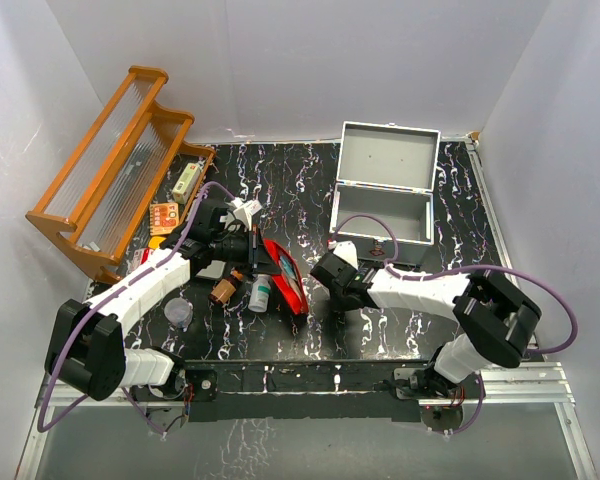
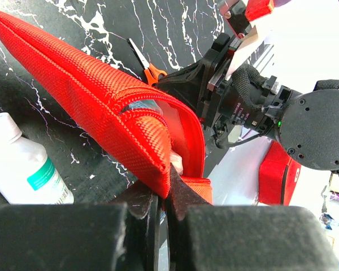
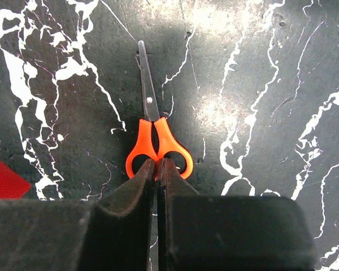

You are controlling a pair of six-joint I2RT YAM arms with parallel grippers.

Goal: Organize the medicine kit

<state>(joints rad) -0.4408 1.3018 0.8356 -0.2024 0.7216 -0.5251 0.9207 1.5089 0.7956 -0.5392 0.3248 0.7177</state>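
A red fabric pouch (image 1: 286, 272) is held up above mid-table with its zipper partly open (image 2: 158, 113). My left gripper (image 2: 168, 175) is shut on the pouch's rim, seen from above (image 1: 252, 248) at the pouch's left side. Small scissors with orange handles (image 3: 156, 148) lie flat on the black marble table, blades pointing away. My right gripper (image 3: 157, 166) is shut on the point where the two handle loops meet. In the top view the right gripper (image 1: 332, 272) is just right of the pouch. The scissors also show in the left wrist view (image 2: 152, 70).
A white medicine bottle (image 1: 260, 293), a brown bottle (image 1: 223, 290) and a clear cup (image 1: 179, 312) lie left of the pouch. An open grey metal case (image 1: 385, 195) stands at the back right. A wooden rack (image 1: 115, 170) leans at the left, with an orange packet (image 1: 164, 217) and a small box (image 1: 187, 180) beside it.
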